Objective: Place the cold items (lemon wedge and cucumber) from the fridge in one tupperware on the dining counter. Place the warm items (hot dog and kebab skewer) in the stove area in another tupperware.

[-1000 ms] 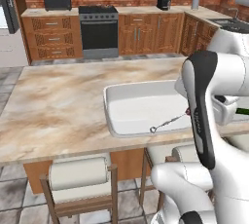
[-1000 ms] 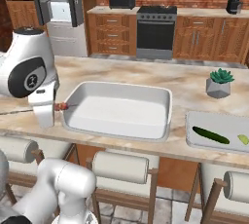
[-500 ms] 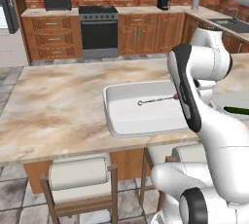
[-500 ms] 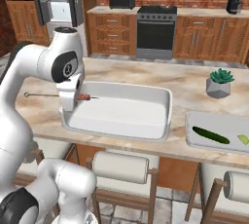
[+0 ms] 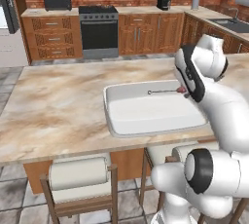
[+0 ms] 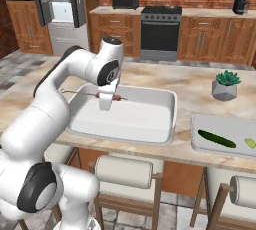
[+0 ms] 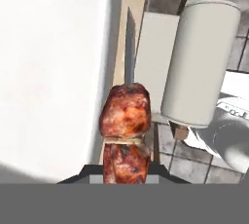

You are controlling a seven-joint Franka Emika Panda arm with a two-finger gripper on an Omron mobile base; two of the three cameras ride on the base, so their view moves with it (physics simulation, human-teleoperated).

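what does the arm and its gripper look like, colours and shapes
The arm is glossy white, built of thick rounded tubular links. Its joints carry round dark grey to black caps, and a dark band runs along one link in the left base view. The gripper is a small white block. No cables show, but a few small markings do.

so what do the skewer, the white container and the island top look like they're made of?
Kebab skewer: thin grey metal-looking rod, glossy browned meat chunks. White container: smooth matte plastic by its look, rounded moulded rim. Dining counter: polished stone, beige with marbled veins.
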